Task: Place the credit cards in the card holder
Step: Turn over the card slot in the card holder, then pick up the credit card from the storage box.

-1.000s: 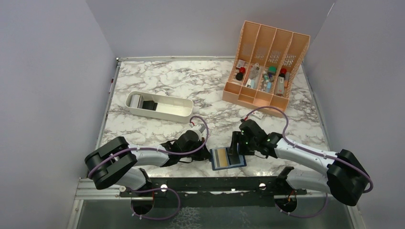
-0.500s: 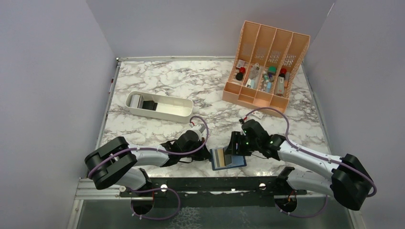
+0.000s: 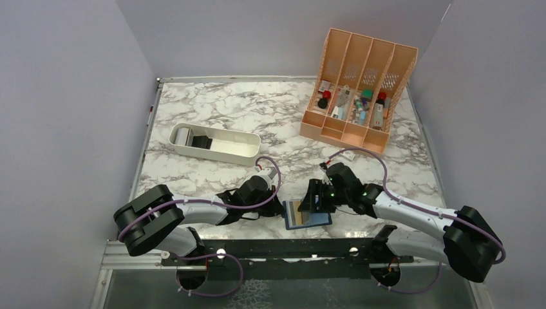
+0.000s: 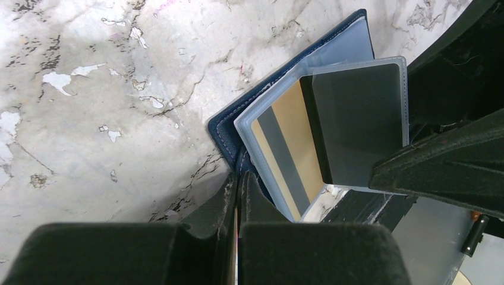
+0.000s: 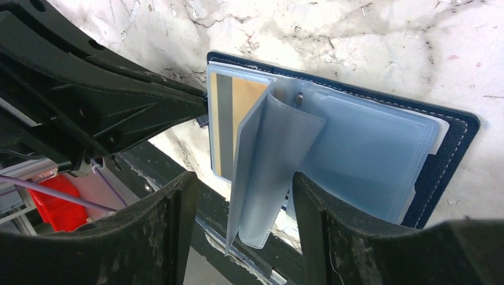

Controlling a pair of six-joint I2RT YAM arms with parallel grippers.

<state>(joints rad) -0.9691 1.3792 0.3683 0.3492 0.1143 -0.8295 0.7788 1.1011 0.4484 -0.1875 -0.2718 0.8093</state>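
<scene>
The navy card holder (image 3: 320, 220) lies open at the table's near edge between both arms. A gold card (image 4: 291, 133) with a grey stripe sits in its left clear pocket (image 5: 246, 101). My left gripper (image 4: 239, 178) is shut on the holder's navy left edge (image 4: 229, 133), pinning it. My right gripper (image 5: 241, 178) is open over the holder (image 5: 451, 148). A pale blue plastic sleeve page (image 5: 267, 160) stands up between its fingers (image 5: 178, 202), touching neither. In the top view the right gripper (image 3: 313, 201) covers the holder's middle.
A white oblong tray (image 3: 248, 149) with small dark items stands at the left middle. An orange slotted organizer (image 3: 357, 84) with small bottles stands at the back right. The black front rail (image 3: 283, 248) runs just below the holder.
My right gripper has shifted left across the open holder, and a sleeve page has lifted between its fingers, hiding more of the gold card. The left arm has not moved.
</scene>
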